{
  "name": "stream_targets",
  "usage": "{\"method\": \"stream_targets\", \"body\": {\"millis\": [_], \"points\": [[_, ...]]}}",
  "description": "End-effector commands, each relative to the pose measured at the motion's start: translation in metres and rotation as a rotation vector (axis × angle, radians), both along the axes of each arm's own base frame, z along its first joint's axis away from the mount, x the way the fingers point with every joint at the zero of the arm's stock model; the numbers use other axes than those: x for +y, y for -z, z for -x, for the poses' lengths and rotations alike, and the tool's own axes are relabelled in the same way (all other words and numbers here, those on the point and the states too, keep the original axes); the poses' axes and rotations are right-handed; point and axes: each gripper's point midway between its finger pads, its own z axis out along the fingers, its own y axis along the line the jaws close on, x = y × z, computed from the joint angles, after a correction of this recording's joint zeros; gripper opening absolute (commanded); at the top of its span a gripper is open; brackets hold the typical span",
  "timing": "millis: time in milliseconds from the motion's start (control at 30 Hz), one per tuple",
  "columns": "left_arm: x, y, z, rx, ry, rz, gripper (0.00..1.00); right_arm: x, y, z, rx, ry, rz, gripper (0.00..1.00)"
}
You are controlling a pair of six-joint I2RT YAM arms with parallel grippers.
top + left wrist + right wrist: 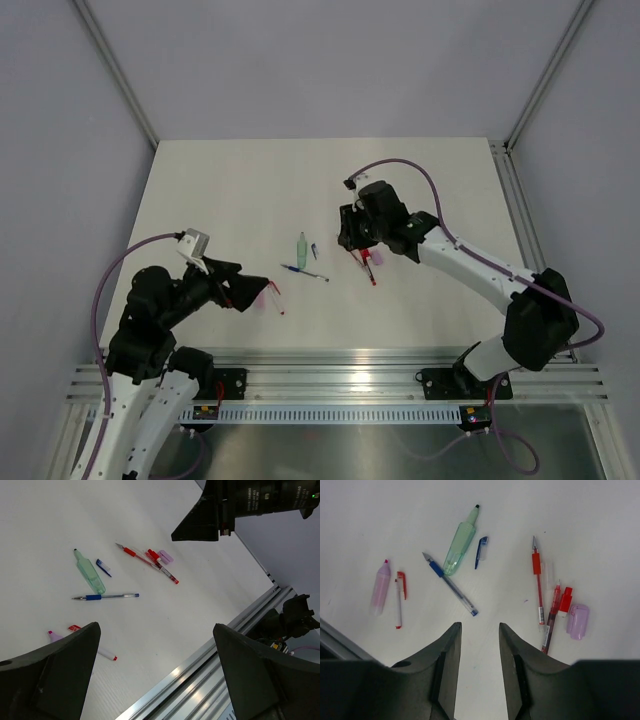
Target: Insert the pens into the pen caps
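My right gripper is open and empty, hovering over bare table just short of the pens; it also shows in the top view. Ahead of it lie a blue pen, a small blue cap, a green highlighter, two red pens side by side, a red cap and a pale pink cap. My left gripper is wide open and empty, high over the table's nearer half. Beside it lie a pink highlighter, a red cap and a white pen.
The aluminium rail runs along the table's near edge. The right arm's gripper body hangs above the red pens in the left wrist view. Grey walls enclose the white table on three sides.
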Motion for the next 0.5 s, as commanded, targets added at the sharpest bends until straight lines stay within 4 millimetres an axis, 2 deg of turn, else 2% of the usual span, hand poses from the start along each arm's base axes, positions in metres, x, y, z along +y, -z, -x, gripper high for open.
{"method": "stream_targets", "body": {"millis": [0,67,200,233,267,300,467], "points": [[-0.002,-0.012,0.0,-0.047,0.013,0.014,0.99,0.0,0.006,-0.016,-0.026,0.004,0.109,0.42],[-0.001,-0.01,-0.001,-0.044,0.01,0.014,0.99,0.004,0.008,-0.022,-0.027,-0.002,0.126,0.42],[-0.001,-0.006,-0.004,-0.022,0.006,0.01,0.99,-0.002,0.03,-0.037,-0.015,0.032,0.226,0.41],[-0.002,-0.006,-0.004,-0.018,0.012,0.013,0.99,0.0,0.029,-0.041,-0.019,0.031,0.233,0.41],[-0.003,-0.005,-0.004,-0.016,0.014,0.015,0.99,0.001,0.038,-0.043,-0.004,0.025,0.256,0.41],[-0.003,-0.006,-0.004,-0.021,0.013,0.018,0.99,0.004,0.037,-0.045,-0.002,0.019,0.256,0.41],[-0.002,-0.003,-0.007,-0.002,0.006,0.016,0.99,0.006,0.06,-0.05,0.043,-0.001,0.316,0.41]]}}
